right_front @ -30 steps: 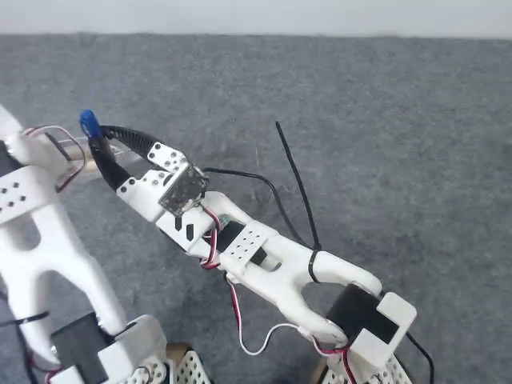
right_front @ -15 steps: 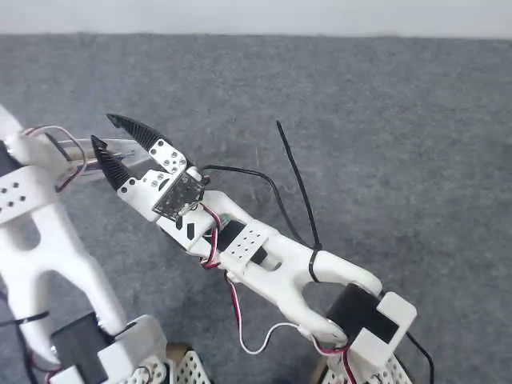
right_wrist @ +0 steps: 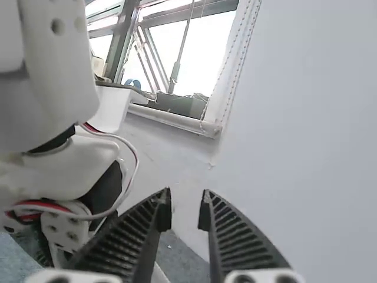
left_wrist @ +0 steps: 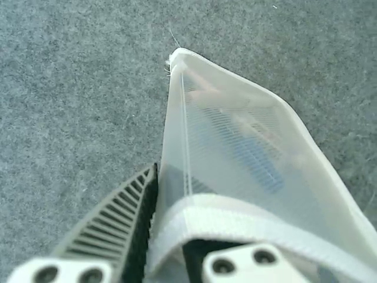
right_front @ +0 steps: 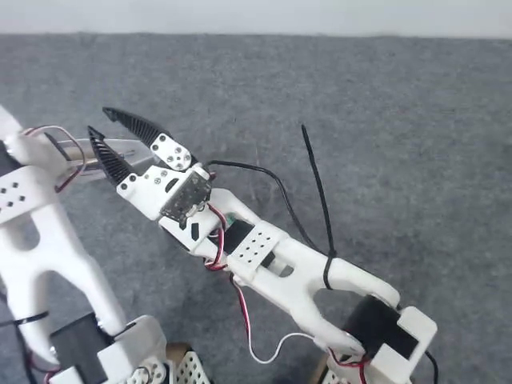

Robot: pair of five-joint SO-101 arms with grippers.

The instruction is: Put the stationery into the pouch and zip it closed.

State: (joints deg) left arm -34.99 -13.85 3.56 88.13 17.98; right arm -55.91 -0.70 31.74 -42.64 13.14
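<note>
At the left, the left gripper [left_wrist: 171,239] has its jaws clamped on the zip edge of the translucent mesh pouch [left_wrist: 235,135], a blue stationery item [left_wrist: 256,162] inside it, over the grey bench [left_wrist: 70,88], while just beside it the right gripper [right_front: 102,126] hangs with jaws apart.

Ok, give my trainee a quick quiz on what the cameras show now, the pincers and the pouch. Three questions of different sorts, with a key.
1. True or false: the right pincer is clamped on a pen.
2. What grips the pouch at its rim?
A. the left pincer
B. the right pincer
C. nothing, it lies flat
3. Fill in: the stationery item seen through the pouch wall is ___ in colour.

Key:
1. False. Its jaws stand open and hold nothing.
2. A.
3. Blue.
</note>
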